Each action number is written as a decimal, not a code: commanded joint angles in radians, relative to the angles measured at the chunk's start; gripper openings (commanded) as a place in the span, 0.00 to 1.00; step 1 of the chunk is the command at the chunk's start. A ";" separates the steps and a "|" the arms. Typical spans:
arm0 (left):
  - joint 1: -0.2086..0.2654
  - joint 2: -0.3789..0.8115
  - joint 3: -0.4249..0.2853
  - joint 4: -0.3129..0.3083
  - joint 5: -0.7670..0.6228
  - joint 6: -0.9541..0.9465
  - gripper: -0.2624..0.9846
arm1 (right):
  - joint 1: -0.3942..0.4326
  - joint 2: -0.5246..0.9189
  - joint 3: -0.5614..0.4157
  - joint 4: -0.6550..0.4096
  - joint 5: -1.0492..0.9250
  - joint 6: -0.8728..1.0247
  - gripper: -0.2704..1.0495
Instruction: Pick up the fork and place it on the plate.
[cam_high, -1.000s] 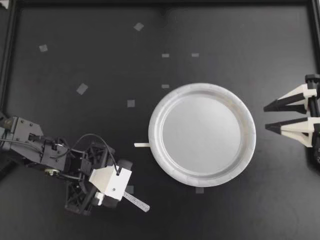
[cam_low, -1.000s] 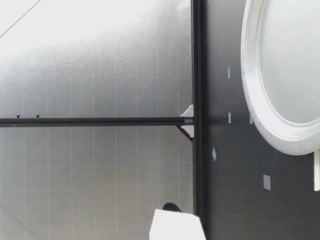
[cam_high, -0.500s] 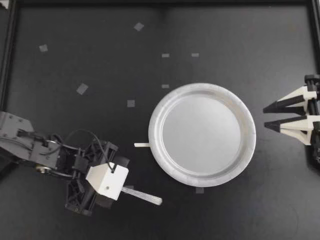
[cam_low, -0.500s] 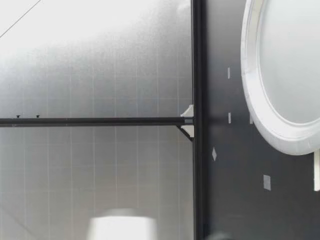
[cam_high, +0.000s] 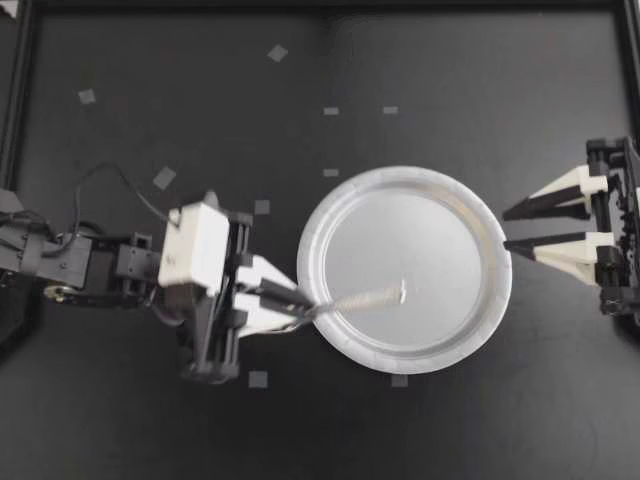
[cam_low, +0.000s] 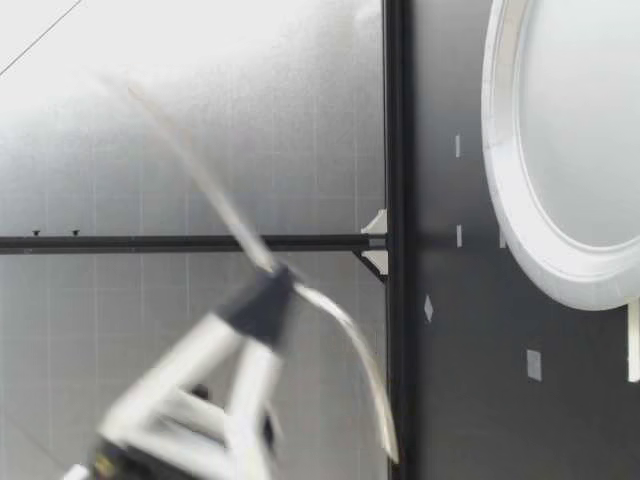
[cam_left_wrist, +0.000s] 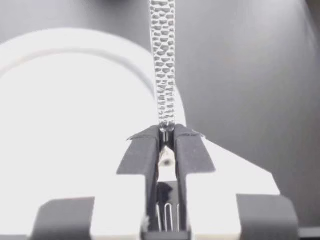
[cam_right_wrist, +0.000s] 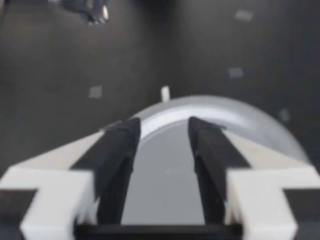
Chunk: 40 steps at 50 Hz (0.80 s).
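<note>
Since a second ago, the left gripper (cam_high: 304, 303) has been carried from the near left part of the table (cam_high: 450, 60) across to the plate (cam_high: 402, 368), and the fork (cam_high: 362, 298) has been brought with it. The fork is now held out over the plate's left half, its far end near the middle of the dish. The left gripper's fingers are seen in the left wrist view to be clamped on the fork from both sides, with the textured handle projecting ahead of them and the tines tucked back between them. In the low view the fork is shown raised above the table, so it is judged to be still in the air and not yet laid down; its tip is clear of the plate. The carry is thus judged still under way, with a handover to the right gripper, lowering and release remaining. Nothing is seen resting in the plate itself. The right gripper (cam_high: 505, 228) has been shifted slightly toward the plate's right rim; its fingers are spread apart and nothing is held.
</note>
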 joint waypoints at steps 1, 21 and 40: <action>0.009 0.032 -0.002 -0.038 -0.227 -0.063 0.20 | -0.003 -0.043 -0.017 -0.077 -0.166 -0.089 0.61; 0.008 0.092 -0.025 -0.078 -0.522 -0.900 0.20 | -0.204 0.103 0.003 -0.319 -0.293 -0.922 0.63; 0.008 0.259 -0.118 0.101 -0.761 -1.496 0.20 | -0.238 0.233 -0.054 -0.310 -0.537 -1.394 0.63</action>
